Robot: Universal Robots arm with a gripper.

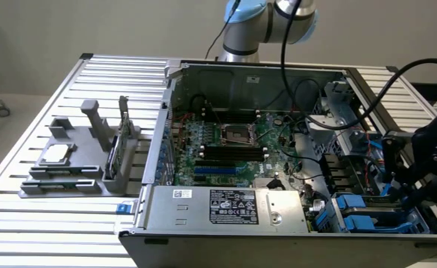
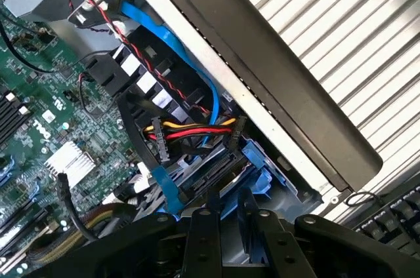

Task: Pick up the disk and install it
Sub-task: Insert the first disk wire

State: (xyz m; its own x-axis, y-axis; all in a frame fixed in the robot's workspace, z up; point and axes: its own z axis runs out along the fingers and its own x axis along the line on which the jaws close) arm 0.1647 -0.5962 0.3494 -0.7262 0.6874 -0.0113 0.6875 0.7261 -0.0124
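Slatted metal table (image 1: 47, 223) carries the open computer case (image 1: 165, 134). Just ahead of the pincer (image 2: 228, 204), the disk (image 2: 264, 172) sits in the drive bay, its long axis running across in front of the pincer, one long side toward the power cables (image 2: 190, 135). Whether the pincer clamps it I cannot tell. Case wall (image 2: 282, 88) runs close alongside; the motherboard (image 2: 59, 127) side lies open
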